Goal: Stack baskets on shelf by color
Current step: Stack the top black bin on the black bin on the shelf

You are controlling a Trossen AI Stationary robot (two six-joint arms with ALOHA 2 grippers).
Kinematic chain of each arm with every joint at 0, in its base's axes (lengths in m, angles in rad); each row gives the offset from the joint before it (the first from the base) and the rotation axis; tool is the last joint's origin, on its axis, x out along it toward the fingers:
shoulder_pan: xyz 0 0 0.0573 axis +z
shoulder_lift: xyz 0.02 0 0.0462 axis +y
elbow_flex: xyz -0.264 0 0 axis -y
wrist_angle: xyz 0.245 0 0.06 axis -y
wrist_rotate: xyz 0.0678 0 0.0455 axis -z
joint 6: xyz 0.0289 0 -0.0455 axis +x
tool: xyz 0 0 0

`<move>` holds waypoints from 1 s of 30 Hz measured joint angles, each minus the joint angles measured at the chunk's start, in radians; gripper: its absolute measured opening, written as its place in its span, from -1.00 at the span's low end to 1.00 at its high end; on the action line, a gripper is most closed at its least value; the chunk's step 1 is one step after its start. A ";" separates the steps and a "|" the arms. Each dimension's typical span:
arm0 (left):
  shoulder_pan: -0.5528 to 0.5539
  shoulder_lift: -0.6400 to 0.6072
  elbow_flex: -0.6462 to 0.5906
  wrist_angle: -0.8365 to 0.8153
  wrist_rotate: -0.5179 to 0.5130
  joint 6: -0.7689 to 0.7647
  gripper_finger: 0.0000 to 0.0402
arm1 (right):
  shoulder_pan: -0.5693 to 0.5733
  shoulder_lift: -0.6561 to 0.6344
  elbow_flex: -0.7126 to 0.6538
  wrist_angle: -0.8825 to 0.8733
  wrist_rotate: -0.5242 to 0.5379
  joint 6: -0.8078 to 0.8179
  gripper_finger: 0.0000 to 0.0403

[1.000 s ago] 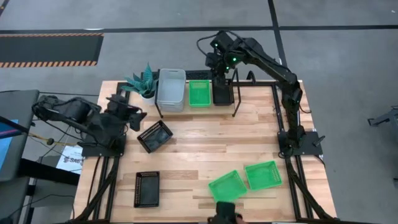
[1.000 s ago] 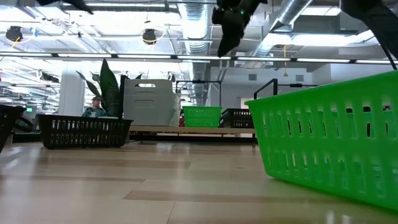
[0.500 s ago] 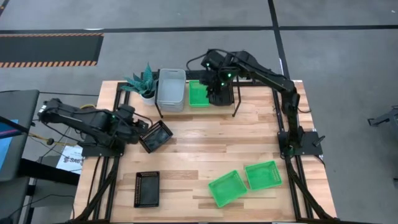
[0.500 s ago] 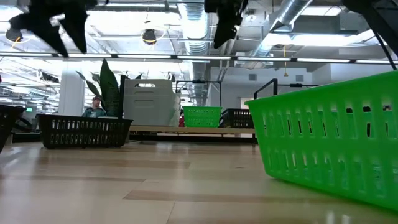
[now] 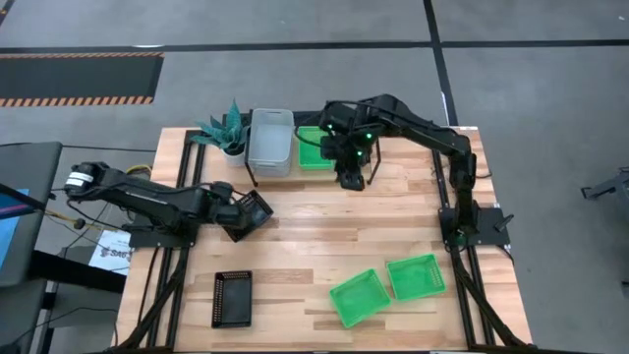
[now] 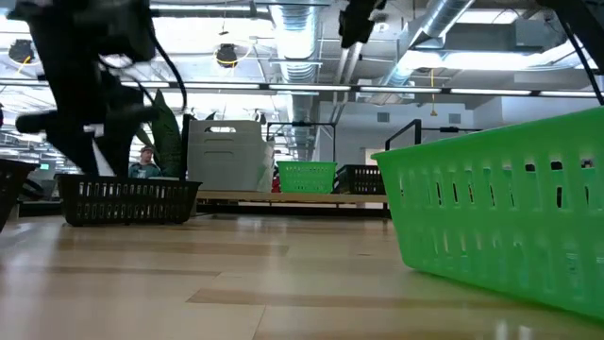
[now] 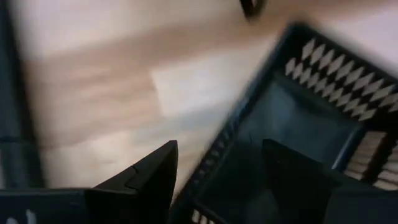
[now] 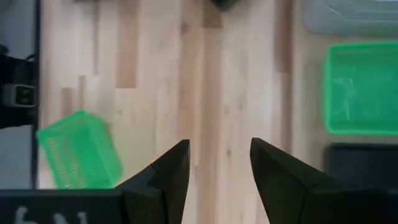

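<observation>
In the low view, 1 green basket (image 6: 500, 217) is looming nearest, cut off at the picture's right edge. In the high view, 2 green baskets (image 5: 359, 296) (image 5: 416, 276) and 1 black mesh-bottomed basket (image 5: 232, 297) are lying on the near part of the table (image 5: 324, 226). Farther in, the left end effector (image 5: 233, 208) is straddling the wall of a tilted black basket (image 5: 248, 214), fingers (image 7: 149, 180) parted, 1 inside and 1 outside; the blurred wrist view is not showing contact. The right end effector (image 5: 351, 178) is hovering open and empty just in front of the shelf (image 5: 369, 147). On the shelf, a grey-white stack (image 5: 270, 141) and a green basket (image 5: 314, 147) are sitting side by side, while the arm is hiding most of a black basket (image 8: 364, 163). No writing is readable.
</observation>
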 joint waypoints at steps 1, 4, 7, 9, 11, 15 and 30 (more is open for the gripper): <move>0.008 0.021 -0.016 0.044 0.038 0.019 0.09 | 0.006 -0.007 0.000 -0.001 -0.007 -0.002 -0.06; 0.023 0.081 -0.046 0.225 0.146 0.027 0.08 | 0.031 -0.033 0.000 -0.002 -0.022 -0.024 -0.06; 0.026 0.129 -0.055 0.491 0.259 0.047 0.08 | 0.042 -0.057 0.000 -0.001 -0.023 -0.009 -0.06; 0.026 0.152 -0.055 0.692 0.291 0.071 0.08 | 0.047 -0.076 0.000 -0.001 -0.023 0.008 -0.07; 0.028 0.180 -0.054 0.889 0.288 0.087 0.08 | 0.051 -0.099 0.000 -0.001 -0.021 0.030 -0.07; 0.064 0.248 -0.053 1.221 0.289 0.137 0.08 | 0.057 -0.114 0.001 -0.001 -0.002 0.091 -0.07; 0.074 0.184 -0.024 1.335 0.510 0.143 0.08 | 0.119 -0.102 -0.337 0.226 0.012 -0.057 -0.09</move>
